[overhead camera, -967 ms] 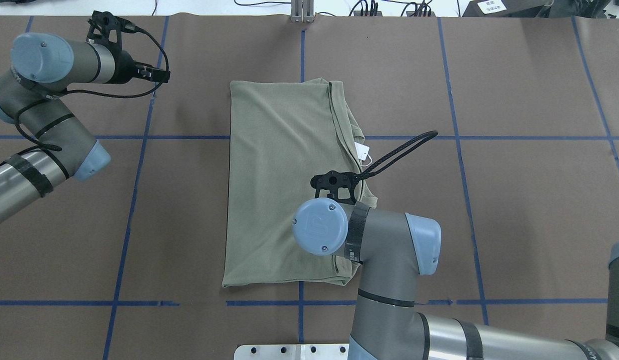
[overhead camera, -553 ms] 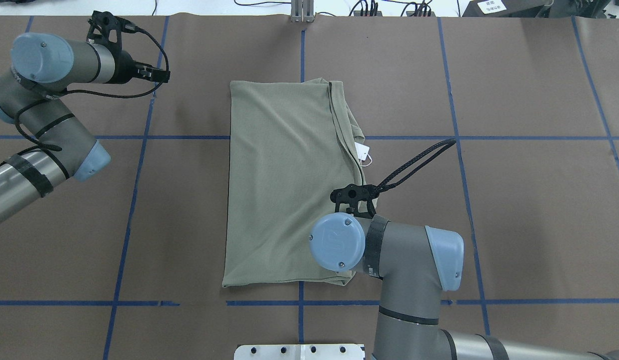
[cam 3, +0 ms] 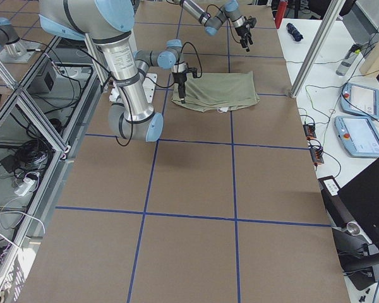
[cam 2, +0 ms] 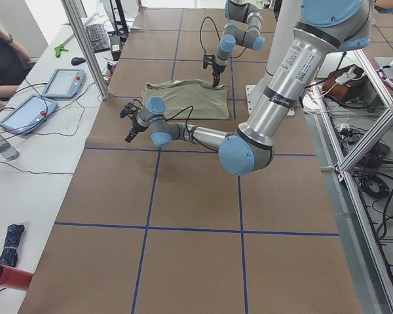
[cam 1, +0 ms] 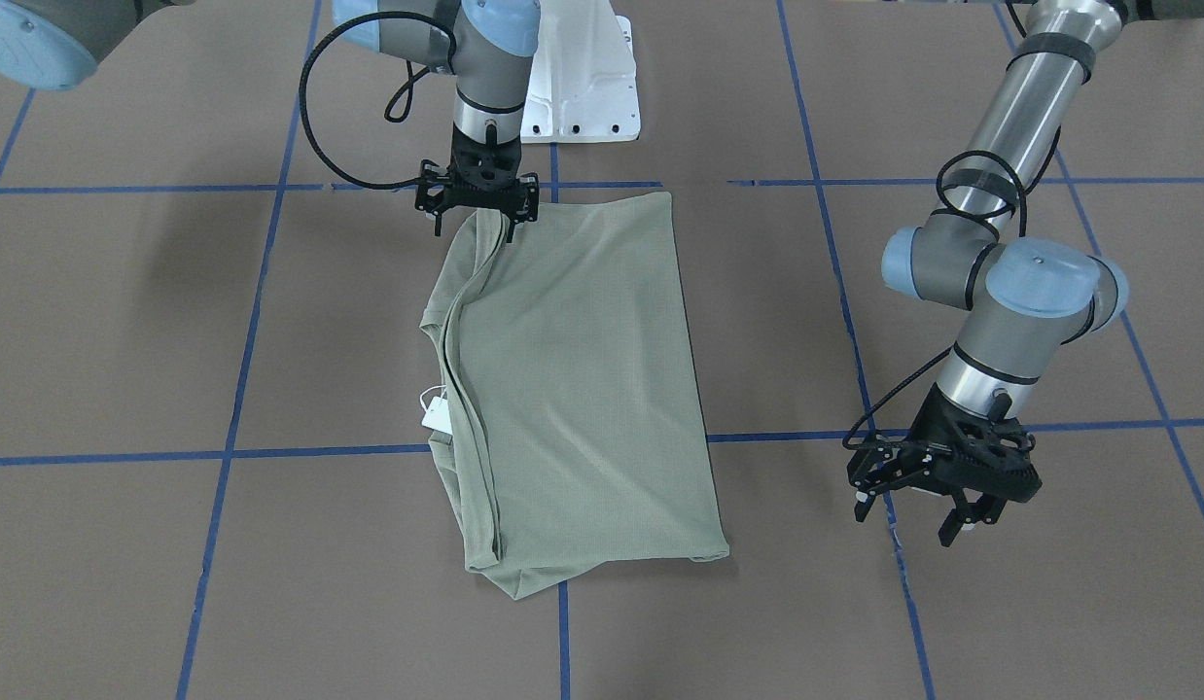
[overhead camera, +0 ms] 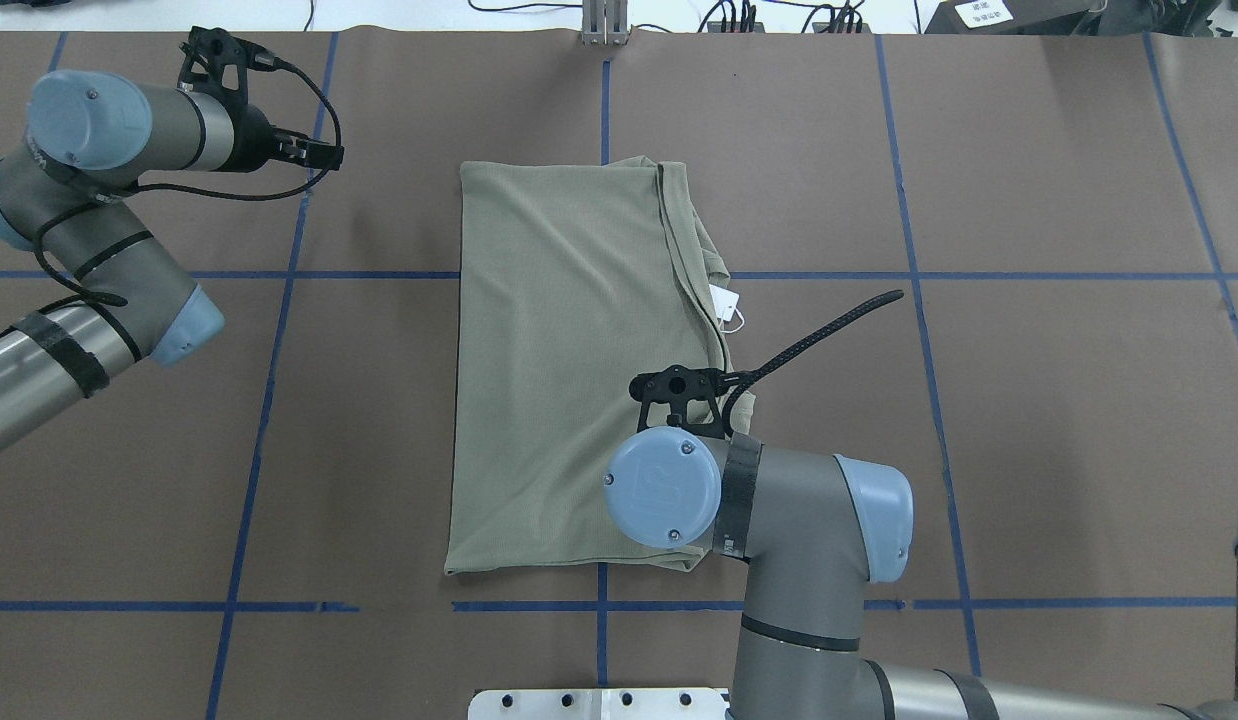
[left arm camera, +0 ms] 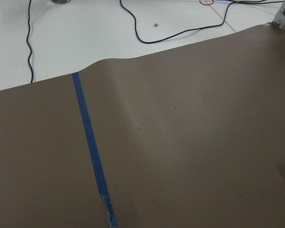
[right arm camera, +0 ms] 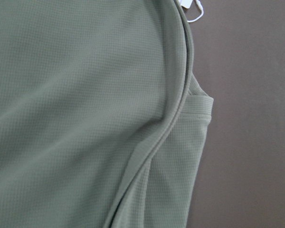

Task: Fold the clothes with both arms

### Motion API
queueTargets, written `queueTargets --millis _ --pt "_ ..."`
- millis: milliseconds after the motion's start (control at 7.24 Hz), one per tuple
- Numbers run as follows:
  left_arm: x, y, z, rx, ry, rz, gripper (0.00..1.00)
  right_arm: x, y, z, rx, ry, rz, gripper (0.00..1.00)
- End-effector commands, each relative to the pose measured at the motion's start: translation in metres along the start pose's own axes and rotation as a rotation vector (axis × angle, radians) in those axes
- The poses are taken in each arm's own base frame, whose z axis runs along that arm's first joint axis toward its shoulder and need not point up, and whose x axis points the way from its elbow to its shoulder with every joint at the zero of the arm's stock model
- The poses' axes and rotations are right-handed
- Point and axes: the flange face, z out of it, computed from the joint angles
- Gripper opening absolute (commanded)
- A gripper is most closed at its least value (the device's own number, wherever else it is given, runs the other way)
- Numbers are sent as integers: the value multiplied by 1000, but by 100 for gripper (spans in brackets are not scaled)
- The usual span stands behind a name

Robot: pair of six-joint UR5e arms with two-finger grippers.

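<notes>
The sage-green shirt (overhead camera: 569,370) lies folded into a long rectangle in the middle of the brown table, and also shows in the front-facing view (cam 1: 573,389). Its white hang tag (overhead camera: 724,300) sticks out at the right edge. My right gripper (cam 1: 476,226) points down over the shirt's near right corner, by the neck band. Its fingers stand apart and hold nothing. The right wrist view shows the cloth (right arm camera: 85,95) and its layered edge. My left gripper (cam 1: 918,520) hovers open and empty over bare table, far left of the shirt, in the overhead view (overhead camera: 319,153).
The white pedestal base (cam 1: 583,87) stands at the robot's edge of the table. Blue tape lines (overhead camera: 269,400) grid the brown cover. A metal post (overhead camera: 604,25) stands at the far edge. An operator (cam 2: 3,55) and tablets (cam 2: 62,82) are beside the table on the left.
My right wrist swung right and toward the robot, then came back a little to the left, staying over the shirt's near right corner. The left arm and the shirt hardly moved.
</notes>
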Motion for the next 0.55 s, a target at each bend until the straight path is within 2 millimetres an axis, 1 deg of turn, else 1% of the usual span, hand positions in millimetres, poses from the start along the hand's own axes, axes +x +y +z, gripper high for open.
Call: queueTargets --millis 0,138,276,415 --pt "0 1 0 -1 1 1 100 -6 1 16 1 -4 27 64" --pt "0 1 0 -1 1 1 100 -7 2 16 0 -4 26 44" --pt "0 1 0 -1 1 1 100 -7 1 15 0 -4 27 9" --pt "1 1 0 0 2 1 100 -5 0 14 3 -2 27 0"
